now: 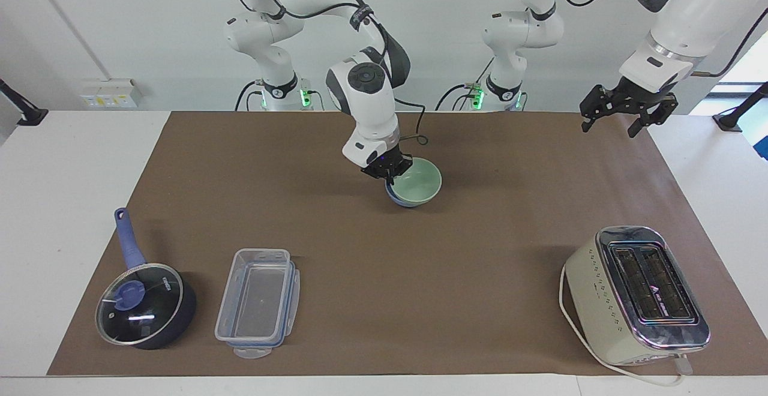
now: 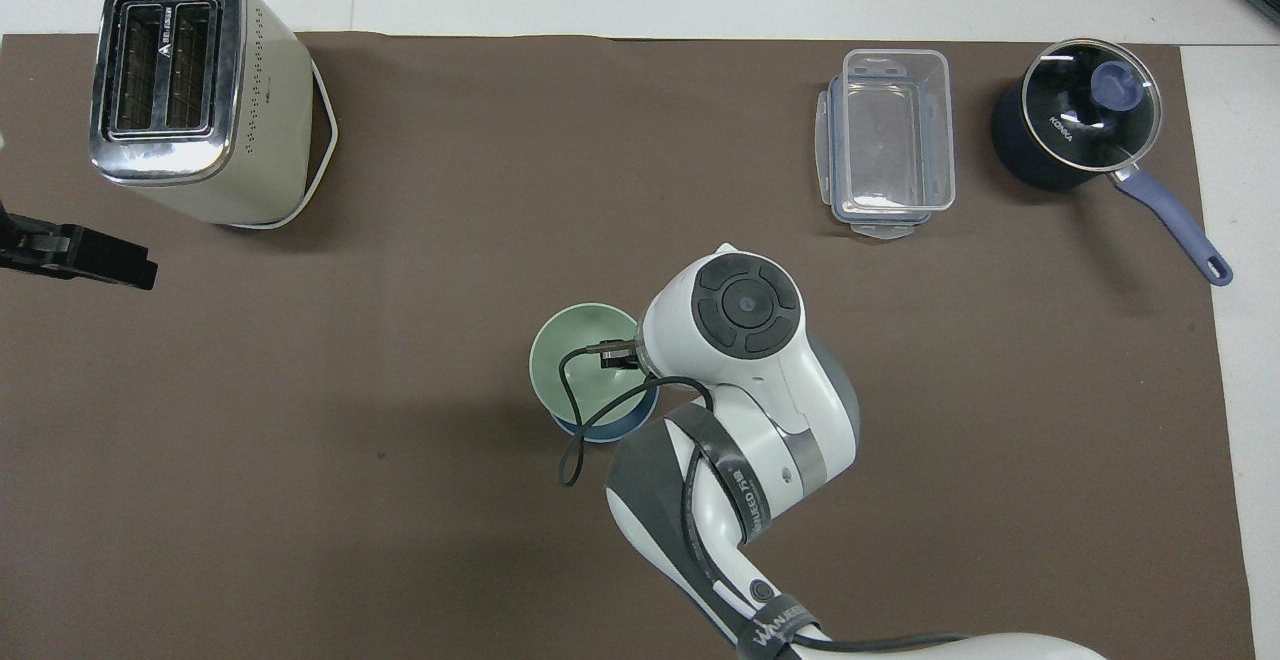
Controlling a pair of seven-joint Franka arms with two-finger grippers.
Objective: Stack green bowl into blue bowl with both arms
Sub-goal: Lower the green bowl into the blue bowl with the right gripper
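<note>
The pale green bowl [image 1: 421, 182] is being lowered, slightly tilted, into the blue bowl [image 1: 401, 200] in the middle of the brown mat. Only a crescent of the blue bowl [image 2: 602, 429] shows under the green bowl [image 2: 572, 348] in the overhead view. My right gripper [image 1: 393, 174] is shut on the green bowl's rim, on the side toward the right arm's end. From above, that arm's wrist hides it. My left gripper [image 1: 609, 128] hangs open and holds nothing. It waits over the mat's edge at the left arm's end, and only part of it [image 2: 85, 256] shows in the overhead view.
A cream toaster [image 1: 636, 293] stands farther from the robots at the left arm's end. A clear plastic container [image 1: 258, 303] and a dark blue lidded saucepan [image 1: 144, 307] lie farther out at the right arm's end. A black cable [image 2: 572, 440] dangles from the right wrist.
</note>
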